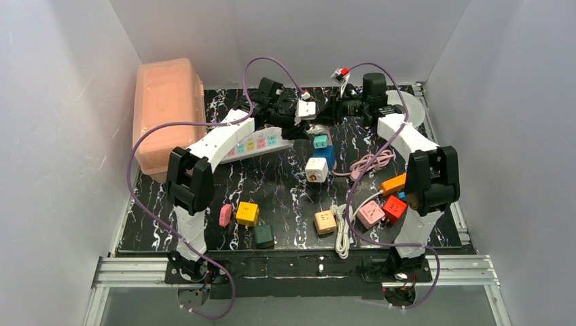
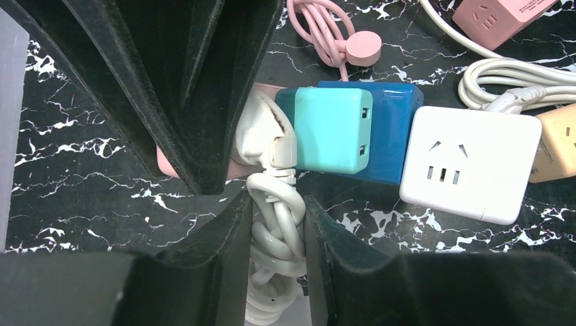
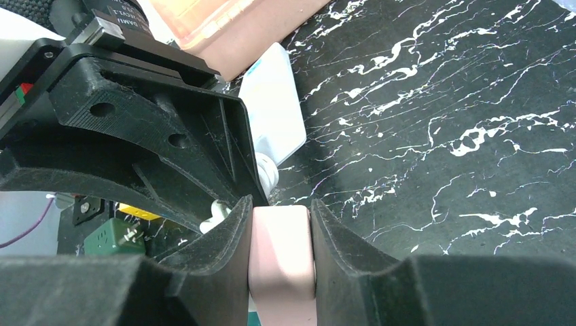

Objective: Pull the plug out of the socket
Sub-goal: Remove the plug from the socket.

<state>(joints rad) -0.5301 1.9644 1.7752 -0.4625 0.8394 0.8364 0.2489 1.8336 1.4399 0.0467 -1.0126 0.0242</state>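
Left tool pinches the springy cord just beside the rigid plug, likely the surer hold; right tool clamps a pink block.

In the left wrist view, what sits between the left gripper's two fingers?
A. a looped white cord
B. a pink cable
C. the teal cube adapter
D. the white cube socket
A: the left gripper has its fingers pressed against either side of the looped white cord, and nothing else lies between them.
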